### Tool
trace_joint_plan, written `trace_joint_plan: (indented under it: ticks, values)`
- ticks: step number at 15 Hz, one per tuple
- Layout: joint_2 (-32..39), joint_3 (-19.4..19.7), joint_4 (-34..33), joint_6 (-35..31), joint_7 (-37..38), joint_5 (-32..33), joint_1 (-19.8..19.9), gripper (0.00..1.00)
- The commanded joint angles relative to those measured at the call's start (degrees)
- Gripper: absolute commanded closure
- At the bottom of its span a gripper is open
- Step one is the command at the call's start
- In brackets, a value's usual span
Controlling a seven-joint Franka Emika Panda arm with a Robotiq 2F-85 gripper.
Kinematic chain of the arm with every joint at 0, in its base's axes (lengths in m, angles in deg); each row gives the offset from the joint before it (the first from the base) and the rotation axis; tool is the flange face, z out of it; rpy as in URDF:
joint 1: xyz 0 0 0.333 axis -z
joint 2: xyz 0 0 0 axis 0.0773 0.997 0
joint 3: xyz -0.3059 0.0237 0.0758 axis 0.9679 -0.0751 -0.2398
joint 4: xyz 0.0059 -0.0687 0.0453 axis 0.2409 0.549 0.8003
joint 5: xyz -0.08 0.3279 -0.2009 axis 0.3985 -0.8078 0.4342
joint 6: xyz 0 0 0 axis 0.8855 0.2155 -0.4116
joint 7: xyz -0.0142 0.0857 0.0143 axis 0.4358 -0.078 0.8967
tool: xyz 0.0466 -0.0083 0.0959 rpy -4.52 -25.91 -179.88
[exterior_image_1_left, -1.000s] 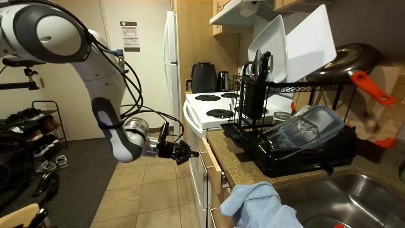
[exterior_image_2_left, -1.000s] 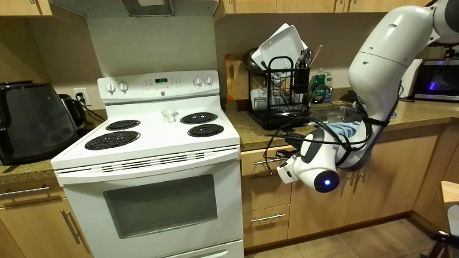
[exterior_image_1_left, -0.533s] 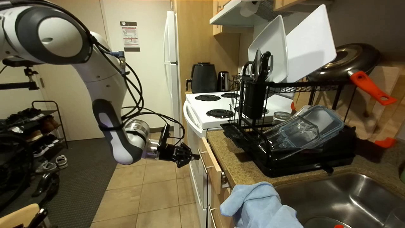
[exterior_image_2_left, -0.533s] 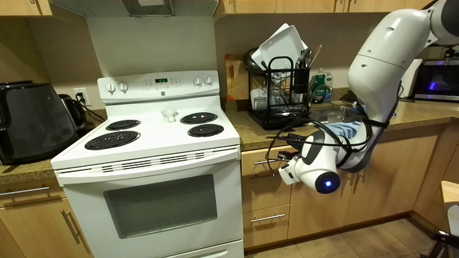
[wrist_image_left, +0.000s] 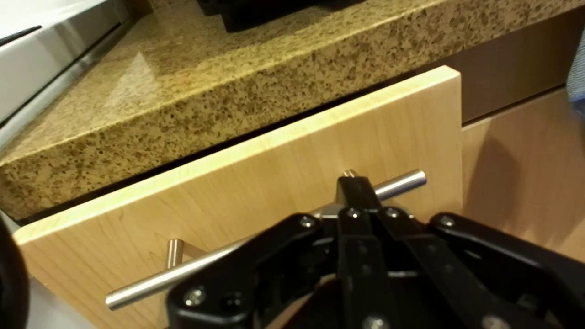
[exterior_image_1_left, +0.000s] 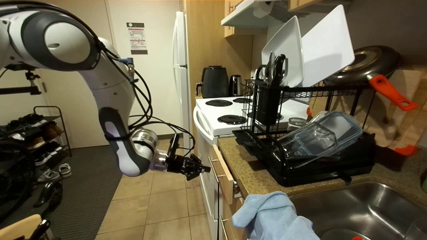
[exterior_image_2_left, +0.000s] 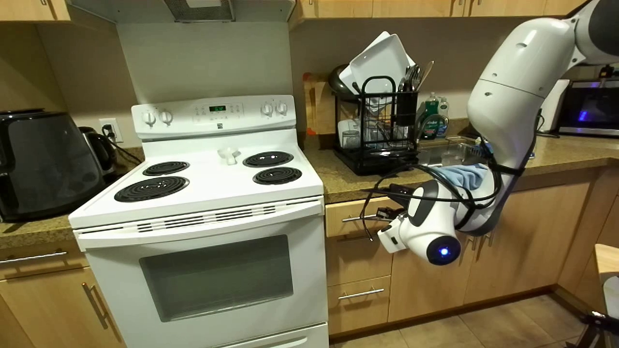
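Right up against the drawer front (wrist_image_left: 274, 183) here: the pincer (wrist_image_left: 358, 183) is clenched, fingers pressed together with nothing between them, and the steel handle (wrist_image_left: 205, 261) lies at the very tips. That tiny stretch between tips and bar is what counts! In the wrist view the bar's long axis slants from lower left to upper right, crossing the pincer's line, and the tips overlap its right-hand part, with most of the bar stretching away to the left. Look in from an exterior view and the handle sits just right of the tips, on a drawer standing partway out, a metal runner (exterior_image_1_left: 236, 188) showing at its near end. Touching, or only just beside? Can't tell from these angles. There's a single arm (exterior_image_1_left: 113, 103) in play, reaching in from the left in that view. Above the drawer runs the speckled countertop (wrist_image_left: 283, 77), carrying a black dish rack (exterior_image_1_left: 287, 176); the white stove (exterior_image_1_left: 208, 115) stands on the far side, and a blue cloth (exterior_image_1_left: 273, 216) droops at the near side, well apart from the pincer.
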Motion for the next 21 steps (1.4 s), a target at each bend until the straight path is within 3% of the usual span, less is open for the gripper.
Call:
trace_joint_plan:
  ticks: [1,6,14,21]
  values:
    - [0.7,0.3,0.0,-0.1,1.4,-0.7,0.2,1.0]
    - [3.5,1.0,-0.7,0.0,2.2,0.0,0.7,1.0]
    - [6.9,4.7,-0.6,7.7,5.0,7.2,-0.1,1.0]
    - [10.5,5.5,-1.8,11.6,5.1,10.8,1.0,1.0]
